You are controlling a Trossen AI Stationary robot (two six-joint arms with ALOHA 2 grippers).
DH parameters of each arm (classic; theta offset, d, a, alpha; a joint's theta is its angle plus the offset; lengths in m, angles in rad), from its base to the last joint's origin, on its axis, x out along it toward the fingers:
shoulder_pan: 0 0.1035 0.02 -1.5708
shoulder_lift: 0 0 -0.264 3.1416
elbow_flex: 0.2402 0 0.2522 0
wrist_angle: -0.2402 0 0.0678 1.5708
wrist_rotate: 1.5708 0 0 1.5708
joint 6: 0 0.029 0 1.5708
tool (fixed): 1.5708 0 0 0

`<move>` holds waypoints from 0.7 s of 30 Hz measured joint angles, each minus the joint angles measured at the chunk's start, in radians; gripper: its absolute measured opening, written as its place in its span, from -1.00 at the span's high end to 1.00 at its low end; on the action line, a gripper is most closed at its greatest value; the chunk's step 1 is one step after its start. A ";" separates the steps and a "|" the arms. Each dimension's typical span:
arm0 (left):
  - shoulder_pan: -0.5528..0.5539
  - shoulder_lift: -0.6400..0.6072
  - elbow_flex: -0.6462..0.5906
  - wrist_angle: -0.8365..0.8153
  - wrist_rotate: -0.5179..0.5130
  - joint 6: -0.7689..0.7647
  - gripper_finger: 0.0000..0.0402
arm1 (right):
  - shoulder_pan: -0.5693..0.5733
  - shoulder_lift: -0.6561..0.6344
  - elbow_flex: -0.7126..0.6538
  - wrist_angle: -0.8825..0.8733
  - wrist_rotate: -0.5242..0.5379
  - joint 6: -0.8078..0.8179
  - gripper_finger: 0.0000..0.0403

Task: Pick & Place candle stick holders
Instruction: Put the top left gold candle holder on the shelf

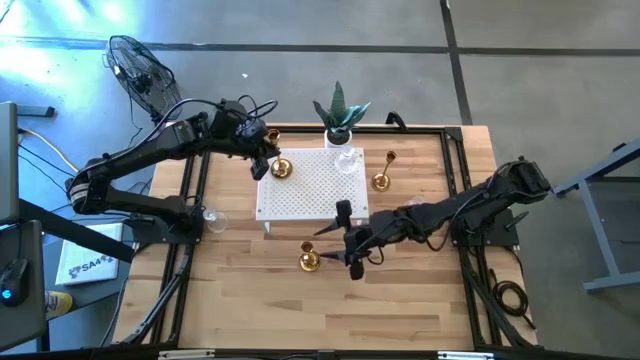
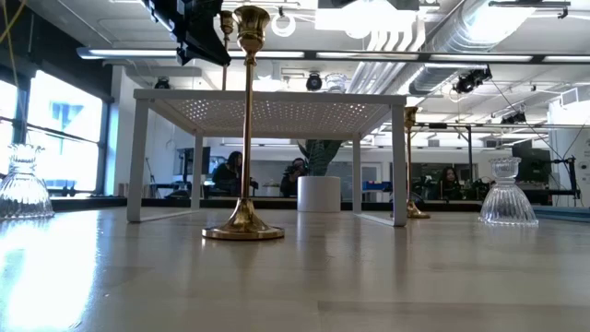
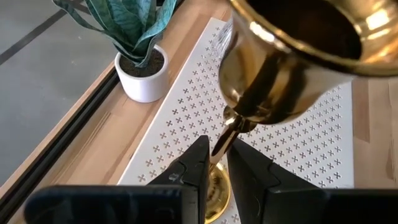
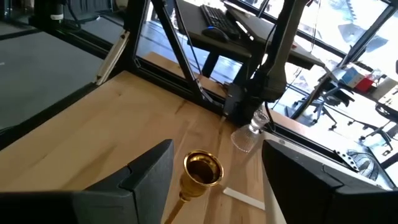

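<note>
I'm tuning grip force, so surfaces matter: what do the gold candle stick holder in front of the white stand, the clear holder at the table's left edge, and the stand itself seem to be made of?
The gold candle stick holder looks like polished brass-toned metal: mirror-like highlights. The clear holder looks like ribbed glass, possibly clear plastic: transparent, with glints. The white stand looks like matte painted perforated sheet, probably metal.

Bright daylight floods in from windows, glaring off the pale wooden table [image 2: 304, 277] nearest the low camera. The shiny gold candle holder [image 3: 292, 56] looms blurred against the left wrist lens.
</note>
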 joint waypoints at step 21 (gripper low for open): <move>0.000 0.000 0.000 -0.003 0.014 -0.006 0.46 | 0.000 0.000 0.000 -0.001 0.000 0.002 -0.18</move>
